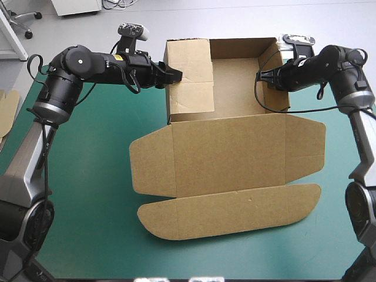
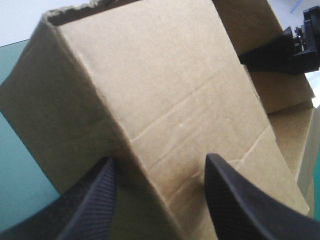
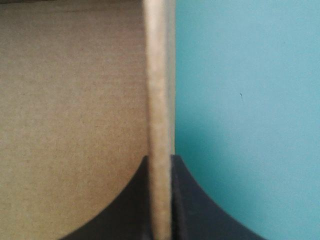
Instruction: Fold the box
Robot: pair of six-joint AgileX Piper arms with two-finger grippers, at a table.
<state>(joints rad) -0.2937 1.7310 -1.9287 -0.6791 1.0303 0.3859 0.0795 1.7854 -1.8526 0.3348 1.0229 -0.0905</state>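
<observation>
In the right wrist view the box [image 3: 75, 125] wall comes at us edge-on as one soft, blurred strip, both ends running out of the picture, and the right tool [image 3: 161, 167] pinches it so the board covers the fingers' inner faces. In the high view the left tool [image 1: 178, 74] is large, dark and plain to see at the left wall, and that wall's broad leaning panel hides the tray floor beneath it. At the left edge of the desk [image 1: 94, 194] a scrap of more board [image 1: 6, 108] is sliced off by the picture's edge, too little showing to tell its shape.
</observation>
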